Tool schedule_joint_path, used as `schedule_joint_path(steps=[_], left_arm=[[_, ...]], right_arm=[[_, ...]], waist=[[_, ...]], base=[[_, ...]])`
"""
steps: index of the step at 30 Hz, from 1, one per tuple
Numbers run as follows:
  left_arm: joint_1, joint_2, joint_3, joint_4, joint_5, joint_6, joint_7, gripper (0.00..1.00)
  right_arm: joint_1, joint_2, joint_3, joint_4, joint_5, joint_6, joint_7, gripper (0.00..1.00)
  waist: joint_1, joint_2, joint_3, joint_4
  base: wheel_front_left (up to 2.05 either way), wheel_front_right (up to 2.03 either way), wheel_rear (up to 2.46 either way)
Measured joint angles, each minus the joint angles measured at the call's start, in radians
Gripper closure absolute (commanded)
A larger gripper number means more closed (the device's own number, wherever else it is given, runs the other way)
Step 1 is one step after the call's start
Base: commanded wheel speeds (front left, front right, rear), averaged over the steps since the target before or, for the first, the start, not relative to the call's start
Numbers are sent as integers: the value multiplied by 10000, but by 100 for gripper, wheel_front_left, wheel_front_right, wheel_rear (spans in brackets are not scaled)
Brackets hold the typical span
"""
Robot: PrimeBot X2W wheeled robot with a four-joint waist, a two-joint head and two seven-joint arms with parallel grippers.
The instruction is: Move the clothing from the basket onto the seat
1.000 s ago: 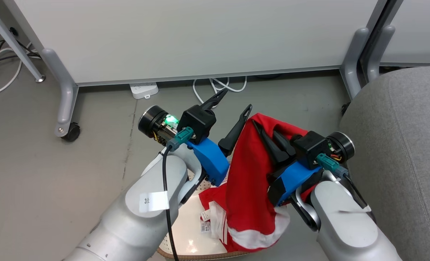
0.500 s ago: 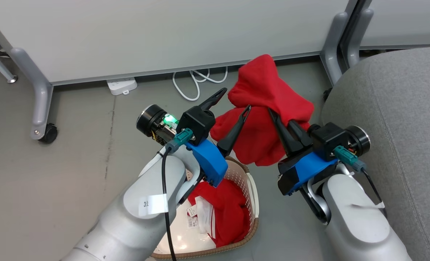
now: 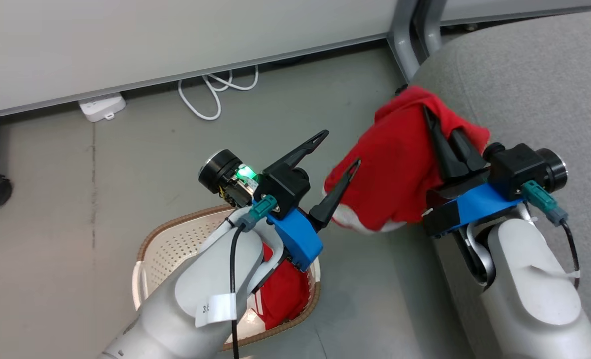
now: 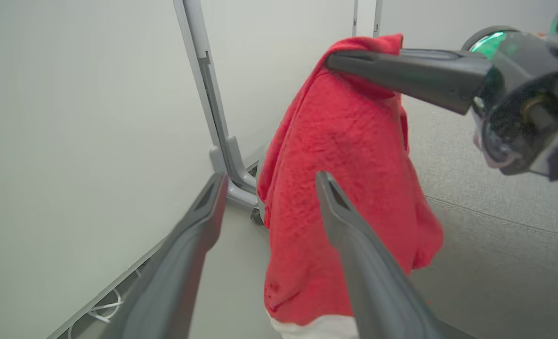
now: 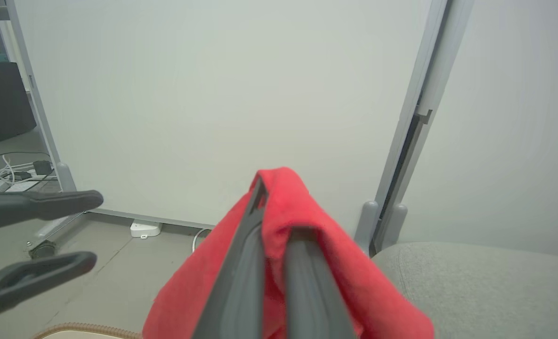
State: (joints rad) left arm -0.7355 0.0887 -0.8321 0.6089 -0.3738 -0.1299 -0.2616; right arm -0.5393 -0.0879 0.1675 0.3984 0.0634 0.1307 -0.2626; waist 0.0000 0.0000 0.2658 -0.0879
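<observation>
Right gripper (image 3: 441, 122), clamped tight on the garment (image 3: 395, 169), now holds it at the seat (image 3: 524, 75) edge, earlier over floor beside the basket (image 3: 175, 234). Left gripper (image 3: 341, 147) gapes wide, empty.

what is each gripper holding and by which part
The right gripper is shut on a red garment, pinching a fold at its top, the rest hanging down. The left gripper is open and holds nothing.

The left forearm (image 3: 195, 284): pale grey, rounded. The blue wrist mount (image 3: 295, 237) is the reference: above it, a black housing (image 3: 283, 184), a green-lit black cylinder (image 3: 214, 167) and a teal connector (image 3: 261, 208) with black cable (image 3: 234, 269); below it, a white label (image 3: 215, 309). Beyond it, the left gripper (image 3: 343, 146): two long, dark, tapered fingers (image 3: 300, 151).
</observation>
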Motion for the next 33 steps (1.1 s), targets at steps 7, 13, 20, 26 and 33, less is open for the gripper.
schedule_joint_path(steps=[7,13,20,26,33], left_arm=[[153,63,-240,-399,324,2,0,0],[151,174,-460,-522,433,0,0,0],[149,251,-861,-660,616,0,-2,0],[147,255,-1162,-732,662,0,-2,0],[96,261,-1260,-849,660,0,-2,0]], right_arm=[[101,-104,-692,-589,-46,0,0,100],[116,-115,-1011,-1003,-104,0,2,100],[360,-130,-1513,-1528,-134,0,2,100],[668,-134,-1952,-1764,-127,0,2,100],[812,-90,-2272,-1879,-138,0,2,100]], waist=[[0,0,372,-778],[0,0,706,-1411],[0,0,1087,-2059],[0,0,1340,-2393],[0,0,1462,-2497]], base=[[0,0,0],[0,0,0],[0,0,0],[0,0,0],[0,0,0]])
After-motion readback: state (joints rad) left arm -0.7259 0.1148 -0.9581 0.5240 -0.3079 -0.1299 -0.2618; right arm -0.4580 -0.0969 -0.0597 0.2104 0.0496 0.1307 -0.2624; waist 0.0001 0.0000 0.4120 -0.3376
